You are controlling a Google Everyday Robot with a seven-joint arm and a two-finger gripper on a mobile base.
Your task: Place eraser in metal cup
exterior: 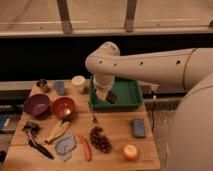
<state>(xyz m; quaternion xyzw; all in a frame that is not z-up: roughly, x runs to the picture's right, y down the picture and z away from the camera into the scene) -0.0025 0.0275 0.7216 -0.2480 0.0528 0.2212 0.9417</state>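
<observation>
Over the green tray (131, 98) I see the gripper (106, 95) clamped on the eraser (111, 97); metal cup (42, 85) sits well apart at the table's far-left corner.

The pale wooden tabletop (115, 132) carries a green rectangular plastic tray (131, 96), above which the cream-white arm's gripper (106, 95) holds a small flat black eraser (111, 97). At back left stand a dark shiny metal cup (42, 85), a blue-grey cup (60, 87) and a white cup (78, 82). Nearer lie a purple bowl (36, 104), an orange-red bowl (63, 107), dark purple grapes (100, 139) and a blue-grey rectangular block (138, 127).
</observation>
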